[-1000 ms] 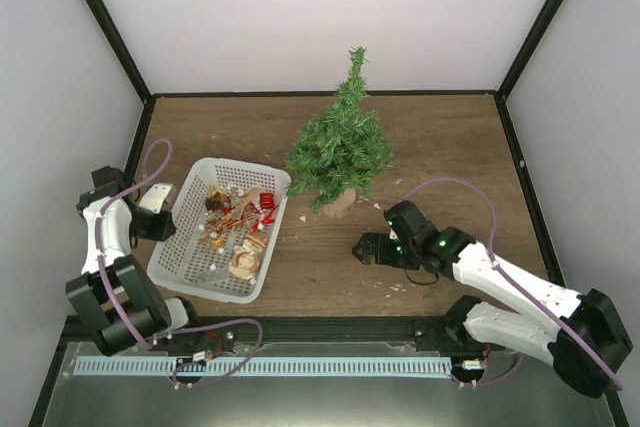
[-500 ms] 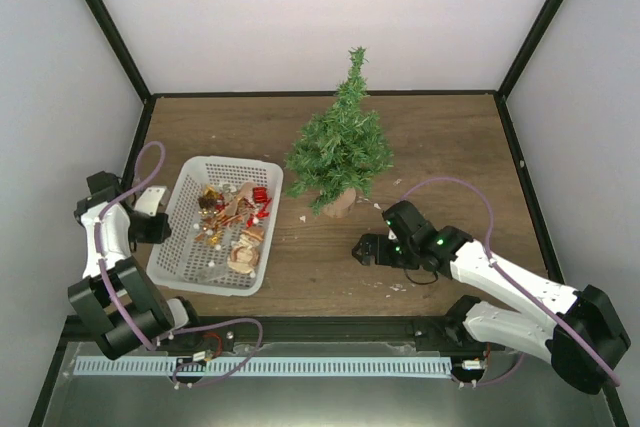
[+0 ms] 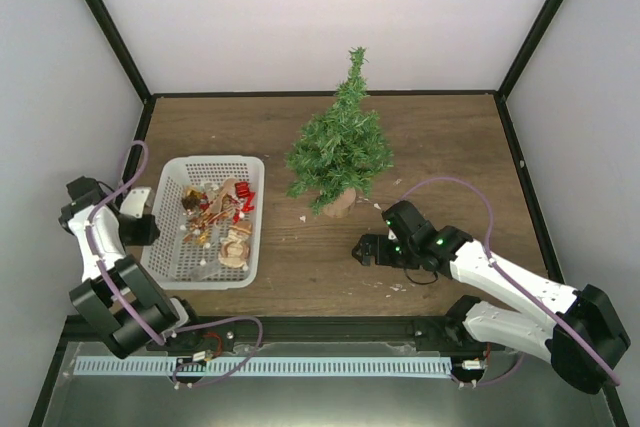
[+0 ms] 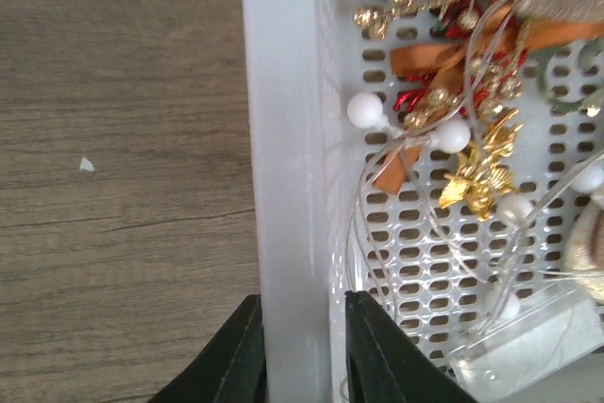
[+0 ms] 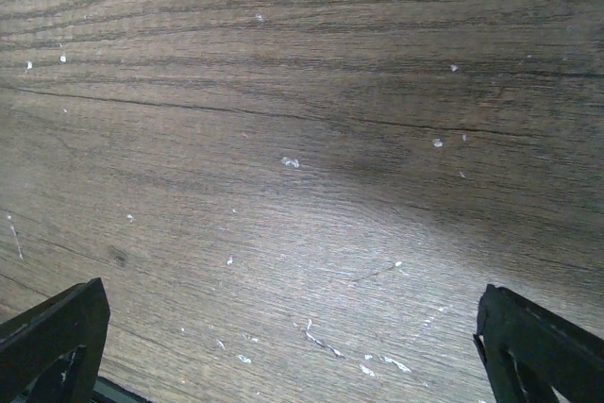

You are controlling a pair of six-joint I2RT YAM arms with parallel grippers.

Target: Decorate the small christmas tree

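While the left hand (image 4: 302,303) is clamped on the basket (image 4: 283,139), a level slide is advised; the right hand (image 3: 364,249) is held apart above the tabletop (image 3: 450,147).

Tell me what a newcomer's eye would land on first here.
The small christmas tree stands undecorated at the middle back of the wooden table. To its left a white basket holds a heap of red and gold ornaments, and the left gripper is clamped on the basket's left rim. The right gripper hangs open, low over bare wood in front of the tree.
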